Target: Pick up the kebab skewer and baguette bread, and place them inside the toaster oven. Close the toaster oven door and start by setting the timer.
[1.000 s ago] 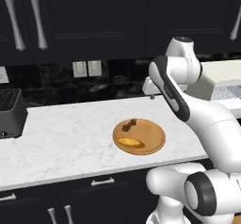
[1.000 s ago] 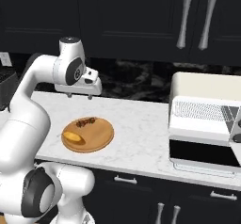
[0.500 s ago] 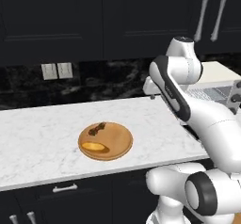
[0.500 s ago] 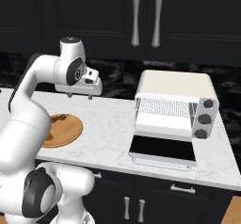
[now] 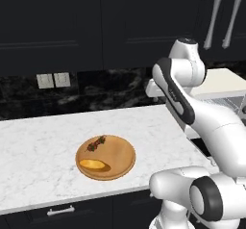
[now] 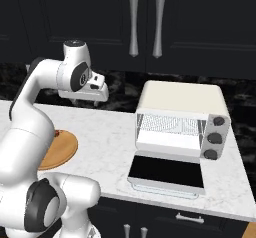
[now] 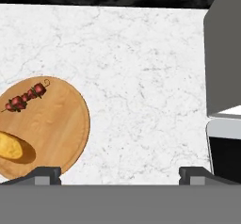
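Hand view: jaws spread wide, gripper (image 7: 120, 173) empty, hovering over bare white marble counter (image 7: 141, 77). Round wooden board (image 7: 56, 129) off to the left of the jaws, its near right edge reaching under the left tip. On the board: kebab skewer (image 7: 26, 97) near its far edge, baguette bread (image 7: 14, 146) nearer, partly cut off by the frame's left side; the two apart. At right, toaster oven (image 7: 223, 49) with its door (image 7: 226, 155) folded down flat on the counter.

Left base view: board (image 5: 115, 158) with skewer (image 5: 96, 144) and baguette (image 5: 94, 164) on the counter's front half, left of the arm.

Right base view: oven (image 6: 180, 117) open, wire rack visible, door (image 6: 166, 172) lying flat, gripper (image 6: 100, 93) raised above the counter between board and oven.
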